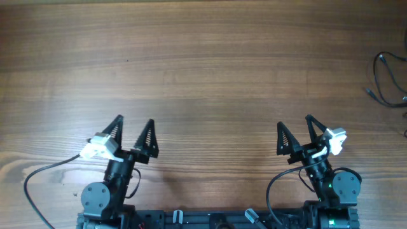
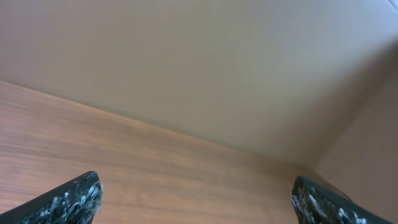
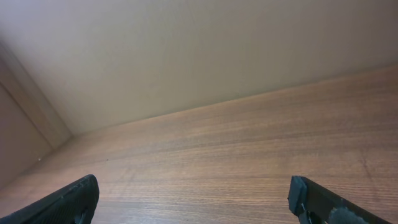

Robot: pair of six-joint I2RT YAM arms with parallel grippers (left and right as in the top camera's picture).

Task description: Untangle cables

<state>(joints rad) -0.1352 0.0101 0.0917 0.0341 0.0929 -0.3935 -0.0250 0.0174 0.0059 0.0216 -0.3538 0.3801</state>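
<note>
The cables [image 1: 388, 79] show only in the overhead view, as thin black strands lying at the table's far right edge and partly cut off by the frame. My left gripper [image 1: 135, 119] sits near the front left, open, with nothing between its fingers. Over on the front right, my right gripper [image 1: 294, 120] is open and empty too, well short of the cables. In the left wrist view the left gripper [image 2: 196, 196] spans bare wood. The right gripper [image 3: 194, 193] in the right wrist view likewise has only wood between its fingertips [image 3: 81, 196].
The wooden table [image 1: 203, 63] runs across the whole overhead view. A plain beige wall [image 2: 205, 62] rises behind the table's far edge. A thicker black arm cable [image 1: 38, 175] loops above the table at the front left.
</note>
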